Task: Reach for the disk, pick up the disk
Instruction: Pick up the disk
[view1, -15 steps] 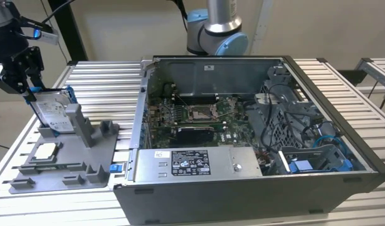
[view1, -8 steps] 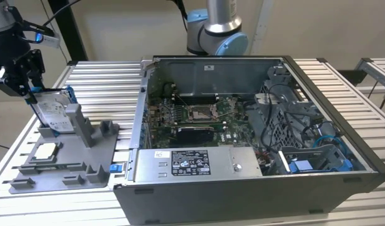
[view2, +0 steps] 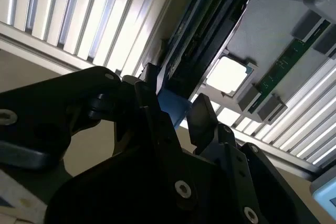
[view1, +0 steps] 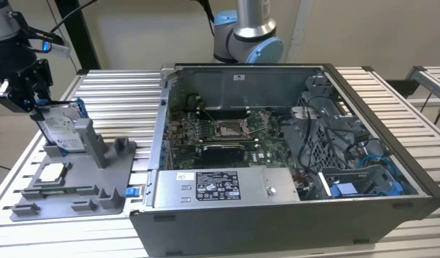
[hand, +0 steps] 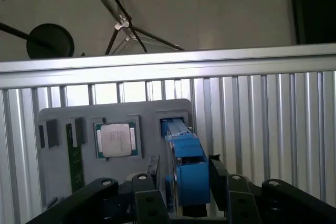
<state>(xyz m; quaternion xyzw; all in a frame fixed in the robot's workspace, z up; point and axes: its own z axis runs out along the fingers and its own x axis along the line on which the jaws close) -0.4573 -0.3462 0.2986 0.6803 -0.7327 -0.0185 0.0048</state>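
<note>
While the disk [view1: 62, 129] stands in its holder [view1: 105, 172], the tool's open fingers are around it.

Some print can be made out. Printed labels stand on the disk [view1: 61, 130] at the exterior view's left and on the power supply [view1: 216, 185] at the near side of the computer case [view1: 277, 226]. A small white sticker [view1: 239, 76] sits on the case's far wall.

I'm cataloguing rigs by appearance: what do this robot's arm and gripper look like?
The arm is a silver-grey tube with rounded light-blue joint caps, and a thin black cable runs beside it. The gripper is matte black, built of angular jointed links dotted with round screw heads.
</note>
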